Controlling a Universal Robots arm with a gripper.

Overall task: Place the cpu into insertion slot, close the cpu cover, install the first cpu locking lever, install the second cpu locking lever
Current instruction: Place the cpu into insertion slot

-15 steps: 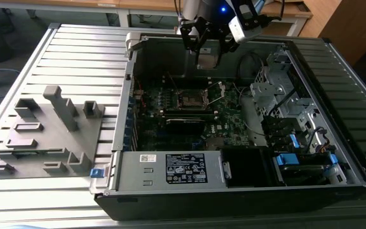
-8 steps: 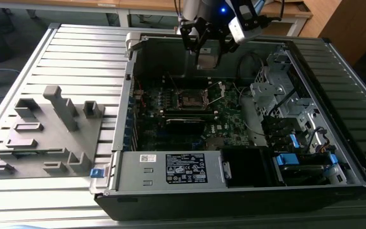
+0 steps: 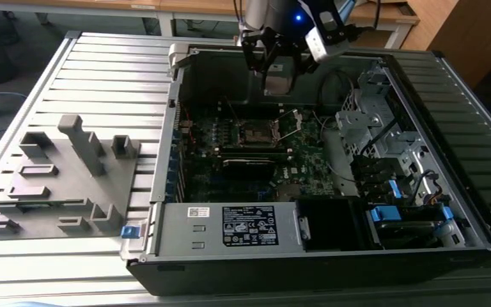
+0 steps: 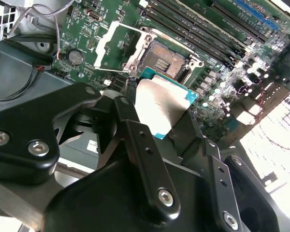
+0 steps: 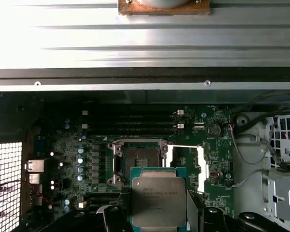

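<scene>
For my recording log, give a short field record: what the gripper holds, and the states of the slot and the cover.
gripper: shut on the cpu, above the open computer case
cpu: held by its edges, not seated
insertion slot: empty, uncovered
cpu cover: open, lying beside the slot

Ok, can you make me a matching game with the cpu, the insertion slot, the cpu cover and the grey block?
Things: 1 the cpu; 2 the insertion slot; 3 the cpu cover; 4 the grey block.
States: A flipped open beside the slot; B held in the gripper; C out on the table; D empty and uncovered.
Pairs: 1-B, 2-D, 3-A, 4-C.
</scene>
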